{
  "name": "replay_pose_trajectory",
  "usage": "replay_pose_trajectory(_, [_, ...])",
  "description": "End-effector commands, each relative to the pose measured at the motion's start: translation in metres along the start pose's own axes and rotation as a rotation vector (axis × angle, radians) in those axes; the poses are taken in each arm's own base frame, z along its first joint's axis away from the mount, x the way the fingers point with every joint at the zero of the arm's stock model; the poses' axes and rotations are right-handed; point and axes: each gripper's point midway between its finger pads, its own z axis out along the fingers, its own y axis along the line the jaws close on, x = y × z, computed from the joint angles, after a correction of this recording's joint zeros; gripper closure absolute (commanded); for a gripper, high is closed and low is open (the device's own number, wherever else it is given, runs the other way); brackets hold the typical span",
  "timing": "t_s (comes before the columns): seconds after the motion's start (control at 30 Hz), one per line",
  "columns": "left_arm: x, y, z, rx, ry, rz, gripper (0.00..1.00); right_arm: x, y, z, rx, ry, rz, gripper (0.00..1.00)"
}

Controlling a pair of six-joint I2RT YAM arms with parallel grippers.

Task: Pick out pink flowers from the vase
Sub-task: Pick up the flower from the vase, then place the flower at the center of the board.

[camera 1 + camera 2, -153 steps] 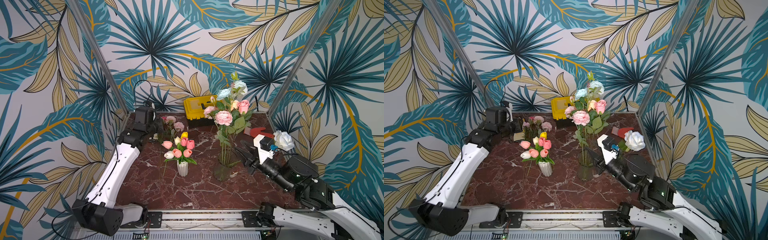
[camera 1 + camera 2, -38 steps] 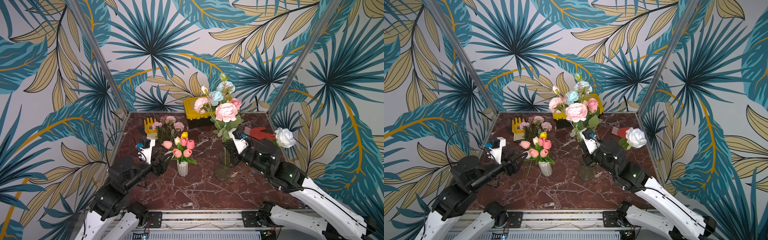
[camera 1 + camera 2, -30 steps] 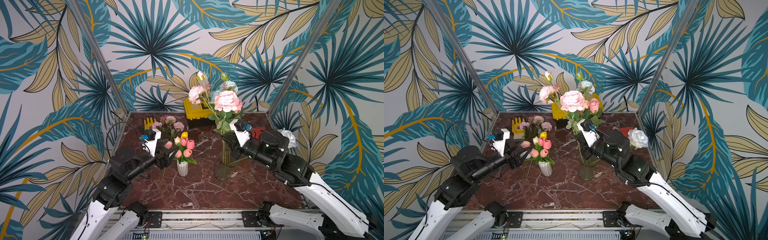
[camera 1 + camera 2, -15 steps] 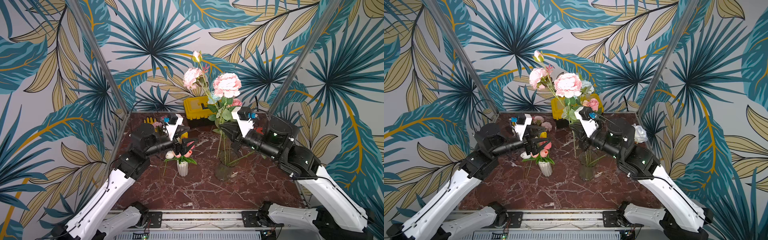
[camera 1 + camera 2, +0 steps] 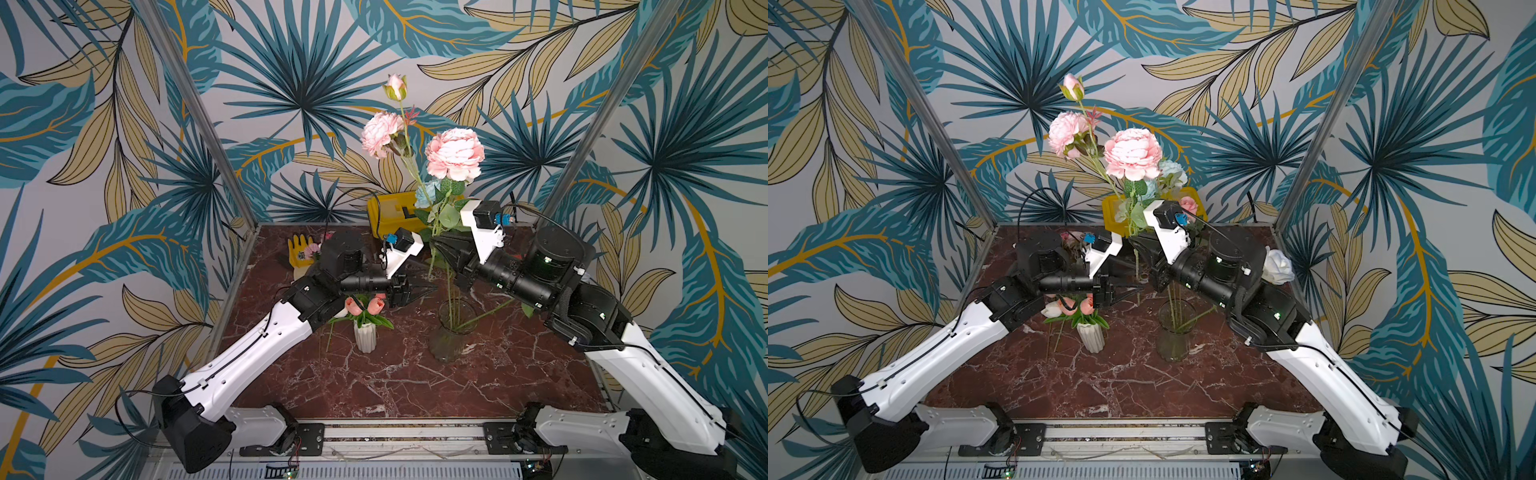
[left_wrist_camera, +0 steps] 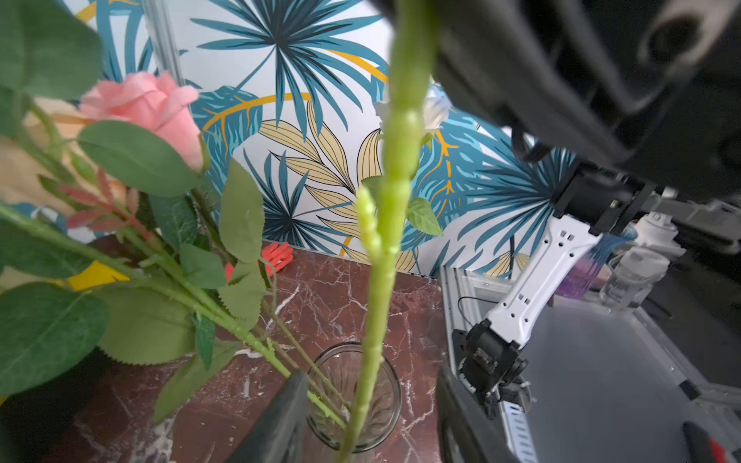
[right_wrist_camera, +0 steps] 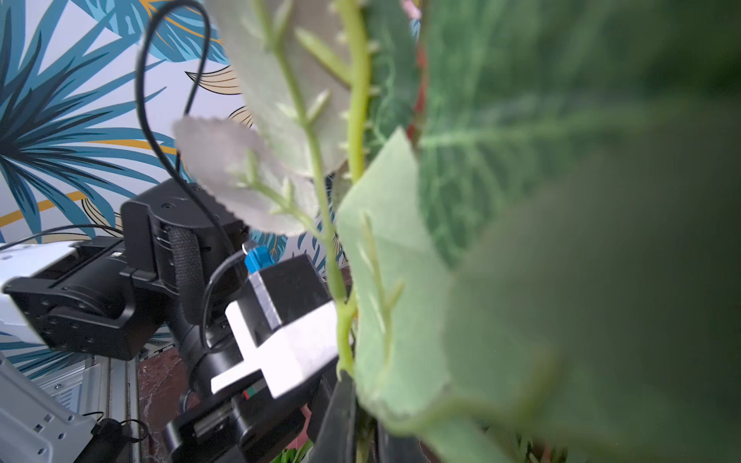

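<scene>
- The right gripper (image 5: 435, 244) is clamped on the stem (image 6: 395, 160) of the pink peonies (image 5: 455, 153). They stand high above the glass vase (image 5: 451, 345), right of the middle of the table (image 5: 374, 382). The stem's foot hangs in the air, out of the vase.
- The left gripper (image 6: 367, 421) has its fingers (image 6: 280, 421) apart, 1 on each side of that stem lower down, not touching it.
- Risk: with 2 grips on 1 stem, arms pulling different ways would bend it or drag it through a grip.
- Risk: the leaves mesh with the other stems in the vase, among them a pink rose (image 6: 152, 108). A lift could pull those out too, or tip the vase.
- Risk: the left arm hangs just above the tulips (image 5: 353, 305) in the small vase (image 5: 365, 336); a drop would knock it over.
- Risk: the 2 grippers are near each other and could collide.
- Writing: none readable. The yellow box (image 5: 388, 212) at the far edge bears a dark mark I cannot make out.
</scene>
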Motion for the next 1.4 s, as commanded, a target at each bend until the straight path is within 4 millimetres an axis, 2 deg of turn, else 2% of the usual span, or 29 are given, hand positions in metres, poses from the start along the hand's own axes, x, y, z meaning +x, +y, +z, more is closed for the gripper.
replay_pose_trajectory(0.0, [-0.037,-0.013,-0.004,0.035,-0.074,0.101,0.76,-0.01,0.001,0.001,-0.006,-0.053,0.026,1.0])
replay_pose_trajectory(0.13, [-0.04,-0.011,-0.003,0.029,-0.085,0.109,1.0,-0.007,0.0,0.002,-0.002,-0.05,0.028,1.0])
replay_pose_trajectory(0.3, [-0.044,-0.005,-0.001,0.005,-0.107,0.123,1.0,0.0,0.0,0.003,0.002,-0.038,0.028,0.98])
replay_pose_trajectory(0.43, [-0.05,-0.001,0.001,-0.015,-0.115,0.124,1.0,0.002,-0.003,0.003,0.019,-0.035,0.028,0.71])
replay_pose_trajectory(0.53, [-0.055,0.007,0.002,-0.05,-0.124,0.118,1.0,0.003,-0.007,0.0,0.041,-0.044,0.03,0.62])
replay_pose_trajectory(0.67, [-0.068,0.02,0.0,-0.109,-0.147,0.125,1.0,0.004,-0.008,-0.008,0.053,-0.055,0.04,0.57])
replay_pose_trajectory(0.77, [-0.083,0.043,-0.01,-0.178,-0.175,0.109,1.0,0.003,-0.008,-0.016,0.055,-0.069,0.049,0.53])
replay_pose_trajectory(1.07, [-0.127,0.119,-0.055,-0.447,-0.268,0.148,1.0,0.003,0.01,-0.038,-0.046,-0.114,0.059,0.52])
replay_pose_trajectory(1.23, [-0.122,0.17,-0.095,-0.648,-0.276,0.111,1.0,0.001,0.02,-0.045,-0.1,-0.154,0.072,0.52])
replay_pose_trajectory(1.37, [-0.1,0.21,-0.143,-0.803,-0.278,-0.009,1.0,0.009,0.026,-0.044,-0.135,-0.136,0.079,0.52])
